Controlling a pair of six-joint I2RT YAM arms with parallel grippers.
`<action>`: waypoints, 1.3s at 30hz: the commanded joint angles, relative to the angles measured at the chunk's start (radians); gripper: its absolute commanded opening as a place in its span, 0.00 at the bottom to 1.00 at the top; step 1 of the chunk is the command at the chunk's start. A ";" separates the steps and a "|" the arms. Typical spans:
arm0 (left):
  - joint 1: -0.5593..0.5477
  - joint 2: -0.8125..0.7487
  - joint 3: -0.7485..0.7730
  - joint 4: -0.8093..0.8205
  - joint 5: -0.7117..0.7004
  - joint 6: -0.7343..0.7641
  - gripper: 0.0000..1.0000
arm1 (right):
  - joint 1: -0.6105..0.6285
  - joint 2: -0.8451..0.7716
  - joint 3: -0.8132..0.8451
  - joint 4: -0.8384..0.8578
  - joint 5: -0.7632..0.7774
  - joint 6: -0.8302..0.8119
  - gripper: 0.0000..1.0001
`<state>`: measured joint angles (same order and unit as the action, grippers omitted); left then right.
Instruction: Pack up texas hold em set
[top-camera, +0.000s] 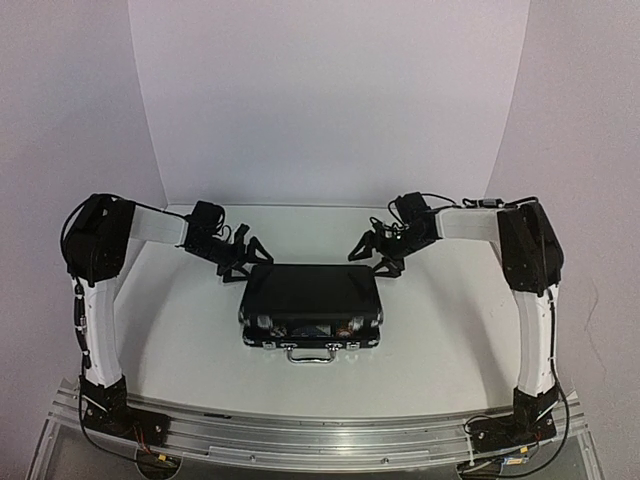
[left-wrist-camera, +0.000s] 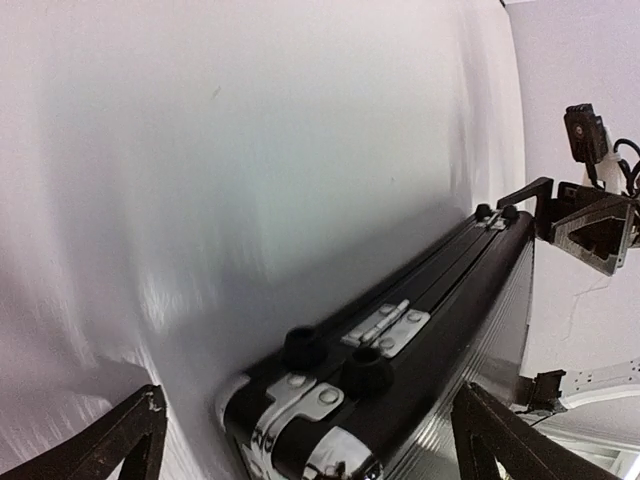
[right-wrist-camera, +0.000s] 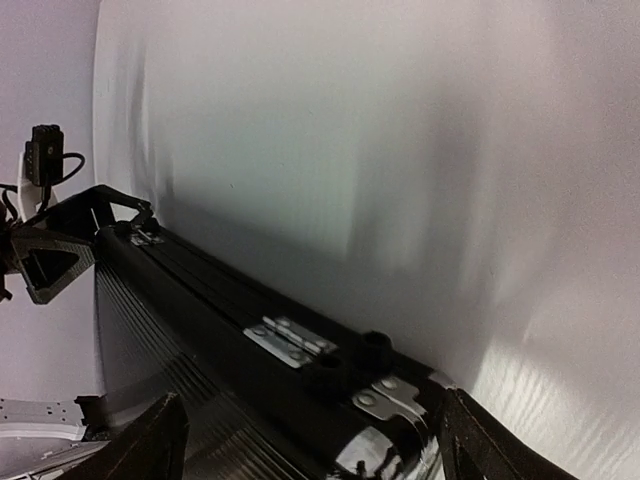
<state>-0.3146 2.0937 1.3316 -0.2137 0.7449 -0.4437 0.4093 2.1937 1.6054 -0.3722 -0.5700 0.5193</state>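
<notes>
White table (top-camera: 440, 345), white backdrop (top-camera: 330, 100)

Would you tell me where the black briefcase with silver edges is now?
The black briefcase lies centred in the top view, handle toward the arm bases, with the left gripper and right gripper at its rear corners.

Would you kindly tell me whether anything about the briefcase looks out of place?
Yes, the black briefcase is not fully closed. In the top view a gap runs along its front, above the silver handle, and colourful contents show through it, so it sits ajar rather than flush.
</notes>
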 joint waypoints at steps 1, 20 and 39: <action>-0.010 -0.120 -0.138 0.051 -0.104 0.014 1.00 | 0.016 -0.087 -0.137 -0.053 0.056 -0.049 0.83; -0.119 -0.591 -0.346 -0.115 -0.442 -0.138 1.00 | 0.115 -0.478 -0.379 -0.089 0.275 -0.012 0.81; -0.515 -0.806 -0.620 -0.173 -0.612 -0.493 0.99 | 0.433 -0.659 -0.608 -0.238 0.467 0.230 0.75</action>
<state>-0.7766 1.2361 0.7088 -0.4211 0.1844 -0.8542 0.8182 1.5758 1.0296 -0.6094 -0.1647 0.6475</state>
